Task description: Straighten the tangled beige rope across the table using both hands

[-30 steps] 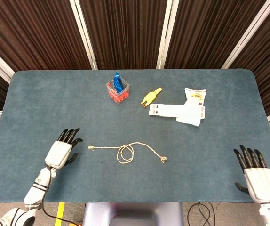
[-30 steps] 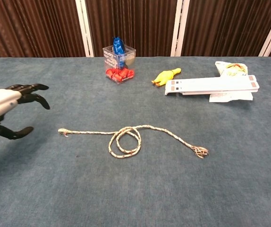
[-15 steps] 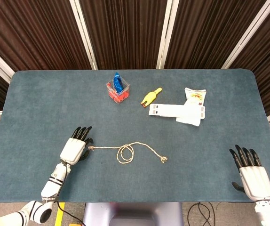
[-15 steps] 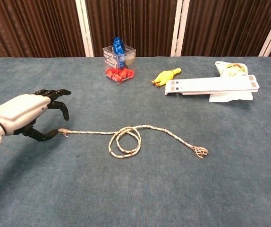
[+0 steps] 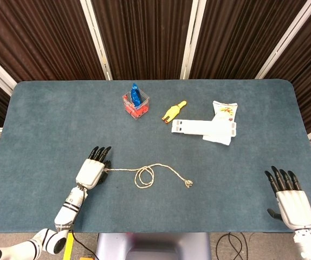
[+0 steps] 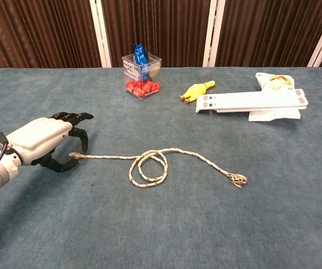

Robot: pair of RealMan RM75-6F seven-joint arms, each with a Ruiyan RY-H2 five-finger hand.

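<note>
Left hand now arrived at the rope's left end, after sitting well off to the left a second ago. Fingers curled over that end with the thumb underneath, not yet clearly pinching; still apart, holding nothing as far as can be told. Rope unmoved through the approach: lying on the blue table, double loop in its middle intact, frayed right end untouched. Right hand far right of the rope, fingers spread, holding nothing, barely shifted. Beyond the rope, clear box of red and blue bits, yellow toy, white strip, bag. Meaning, probably: reach finished, grasp next; straightening not started.
</note>
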